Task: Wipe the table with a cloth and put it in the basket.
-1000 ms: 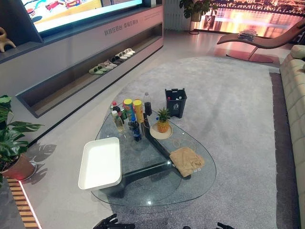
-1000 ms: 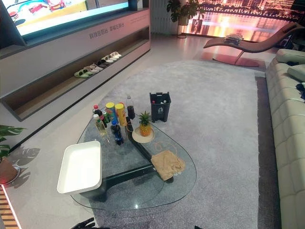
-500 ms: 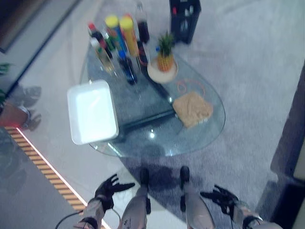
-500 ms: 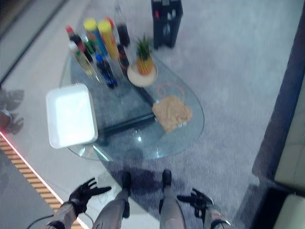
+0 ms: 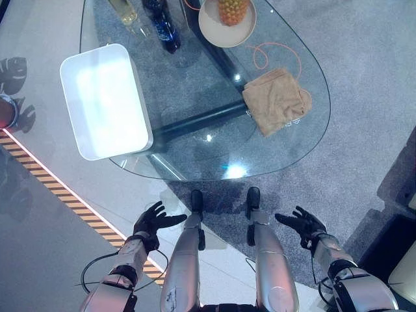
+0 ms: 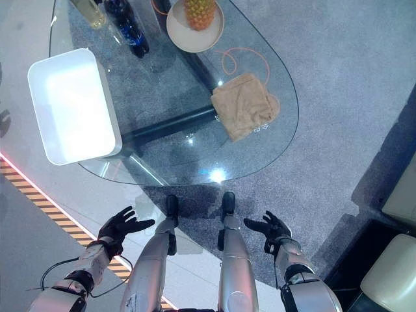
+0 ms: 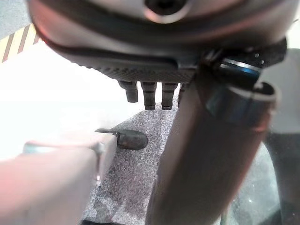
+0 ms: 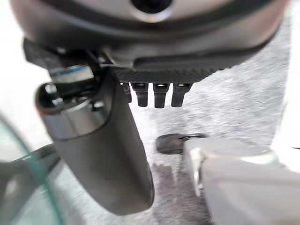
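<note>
Tan cloth sits untouched on the glass desk near the white basket; both hands (left hand, right hand) hang spread, empty, low beside it

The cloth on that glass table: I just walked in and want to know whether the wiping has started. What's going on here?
Not started. The tan cloth lies folded on the glass table, on the robot's right side, untouched. The left robot hand and right robot hand both hang open and empty, low beside the near edge. The white basket sits on the table's left end with nothing in it. A pineapple on a plate and bottles stand at the far side.
</note>
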